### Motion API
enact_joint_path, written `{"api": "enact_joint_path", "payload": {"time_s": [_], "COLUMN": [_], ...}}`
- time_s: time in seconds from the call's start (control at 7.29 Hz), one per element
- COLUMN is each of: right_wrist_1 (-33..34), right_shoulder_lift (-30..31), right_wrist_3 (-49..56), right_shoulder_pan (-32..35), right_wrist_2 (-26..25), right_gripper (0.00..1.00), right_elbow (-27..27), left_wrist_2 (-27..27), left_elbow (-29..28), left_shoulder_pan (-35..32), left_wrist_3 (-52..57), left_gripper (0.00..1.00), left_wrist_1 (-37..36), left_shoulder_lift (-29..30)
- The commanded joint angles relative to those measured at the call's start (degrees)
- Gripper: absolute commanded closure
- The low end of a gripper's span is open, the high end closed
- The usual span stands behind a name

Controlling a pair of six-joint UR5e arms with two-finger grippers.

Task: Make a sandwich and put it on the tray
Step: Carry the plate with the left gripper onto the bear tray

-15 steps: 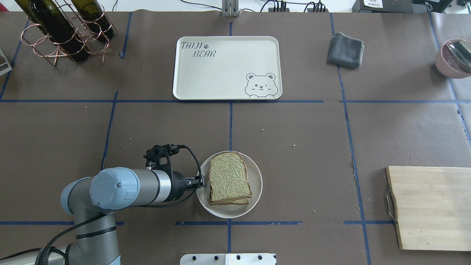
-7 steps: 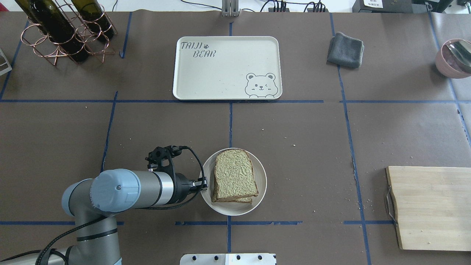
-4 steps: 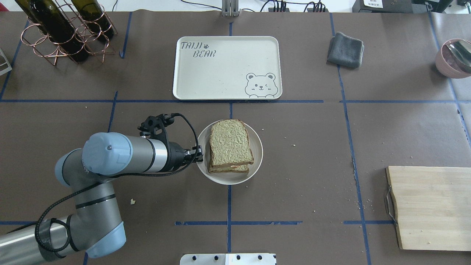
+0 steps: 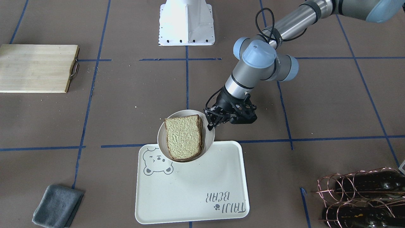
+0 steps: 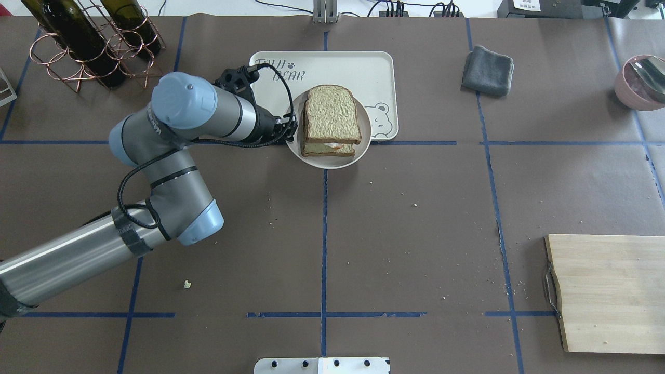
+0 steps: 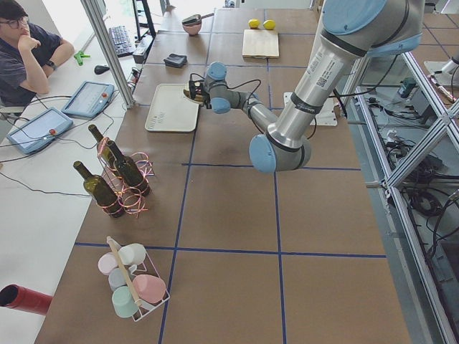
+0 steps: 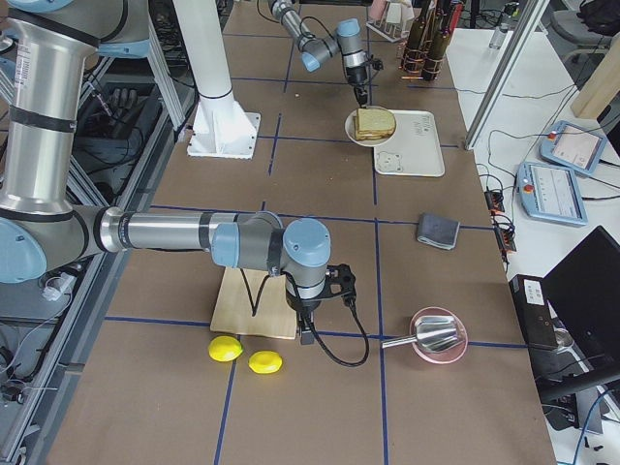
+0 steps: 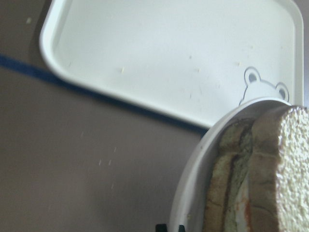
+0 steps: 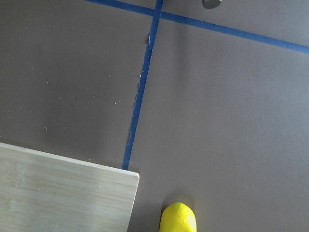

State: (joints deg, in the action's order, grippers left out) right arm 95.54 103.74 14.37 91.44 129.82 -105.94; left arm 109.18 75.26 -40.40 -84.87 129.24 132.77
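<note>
Left gripper (image 5: 291,126) pinched plate (image 5: 332,162) rim, sandwich (image 5: 331,114) over tray (image 5: 376,67) near edge; next likely lower farther in. Right gripper (image 7: 308,334) fingers: cannot tell.

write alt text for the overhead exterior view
The left gripper holds a plate bearing the sandwich over the near edge of the tray. A grey cloth, a cutting board and racked bottles lie farther off.
</note>
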Motion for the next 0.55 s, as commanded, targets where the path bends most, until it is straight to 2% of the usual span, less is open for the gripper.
{"api": "enact_joint_path", "payload": {"time_s": [0.0,0.14,0.41], "right_wrist_1": [0.00,0.00,0.00], "right_shoulder_lift": [0.15,0.15,0.15], "right_wrist_3": [0.14,0.05,0.05], "right_shoulder_pan": [0.23,0.23,0.23], "right_wrist_2": [0.00,0.00,0.00], "right_gripper": [0.00,0.00,0.00], "right_elbow": [-0.15,-0.06,0.20], "left_wrist_2": [1.39,1.30,0.69], "left_elbow": [-13.94,-21.31,-27.34], "left_shoulder_pan": [-3.45,-3.63,-3.55], "left_wrist_3": [1.38,2.60,3.92], "left_gripper": [1.00,1.00,1.00], "left_wrist_1": [4.23,8.18,11.20], "left_shoulder_lift": [8.00,10.99,12.25]}}
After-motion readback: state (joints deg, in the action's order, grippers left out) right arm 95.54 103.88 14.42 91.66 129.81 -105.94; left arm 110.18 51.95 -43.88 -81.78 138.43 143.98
